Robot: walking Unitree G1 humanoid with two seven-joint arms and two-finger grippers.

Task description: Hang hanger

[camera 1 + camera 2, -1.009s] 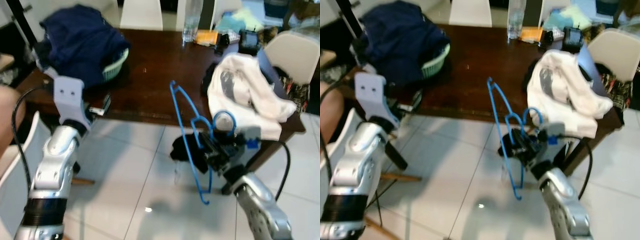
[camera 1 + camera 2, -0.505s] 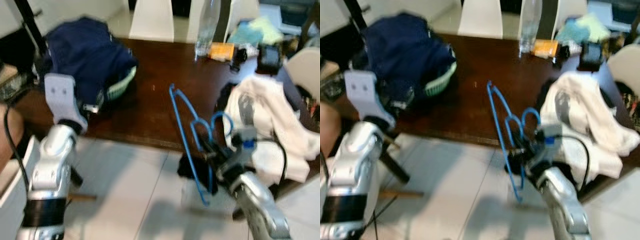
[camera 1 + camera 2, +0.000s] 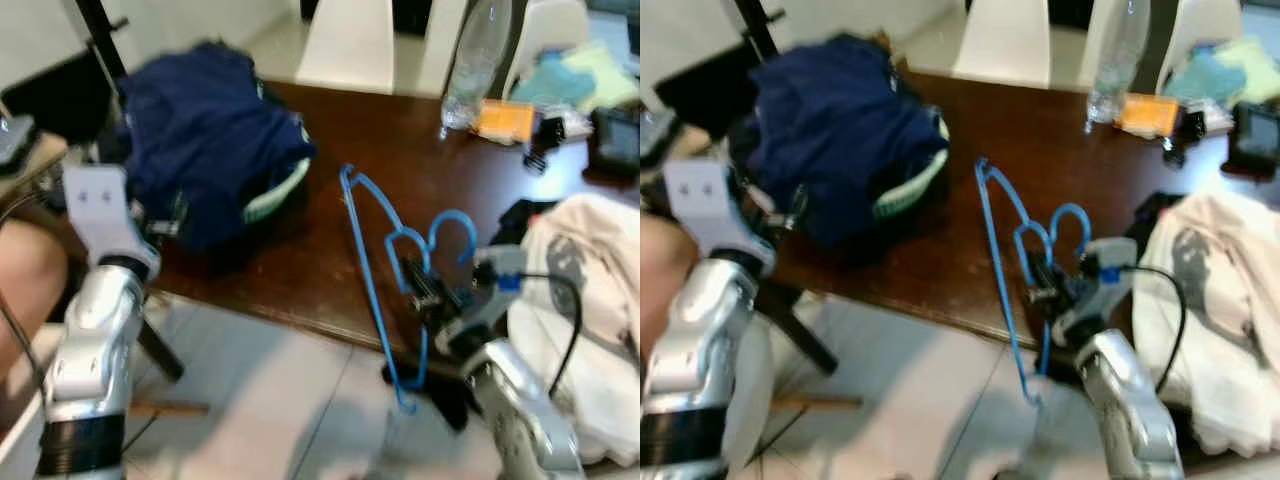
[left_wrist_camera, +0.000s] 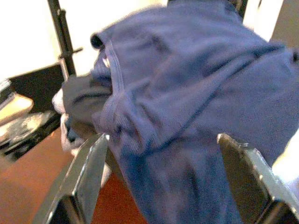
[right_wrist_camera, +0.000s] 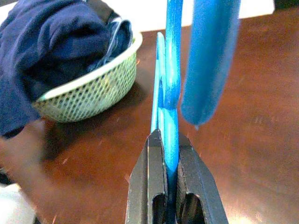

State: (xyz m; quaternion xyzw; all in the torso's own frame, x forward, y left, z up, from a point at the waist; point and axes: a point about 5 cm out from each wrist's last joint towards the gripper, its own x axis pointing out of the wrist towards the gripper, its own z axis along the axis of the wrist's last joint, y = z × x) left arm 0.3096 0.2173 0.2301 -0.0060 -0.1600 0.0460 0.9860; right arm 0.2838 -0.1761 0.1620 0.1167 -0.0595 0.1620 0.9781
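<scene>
A dark brown wooden table [image 3: 400, 170] holds many things. A light green basket [image 5: 88, 88] full of dark blue clothes [image 3: 205, 130] sits on it. Well apart from the basket lies a white shirt [image 3: 590, 300]. Beyond the shirt stand a clear bottle [image 3: 470, 60], an orange packet [image 3: 503, 118] and a black device [image 3: 618, 150].

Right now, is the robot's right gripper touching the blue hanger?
Touching. The right wrist view shows the right gripper with both fingers pressed against the blue hanger.

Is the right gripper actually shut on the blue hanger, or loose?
Shut on it: the right gripper has both black fingers pressed flat against the blue hanger, no gap visible.
</scene>
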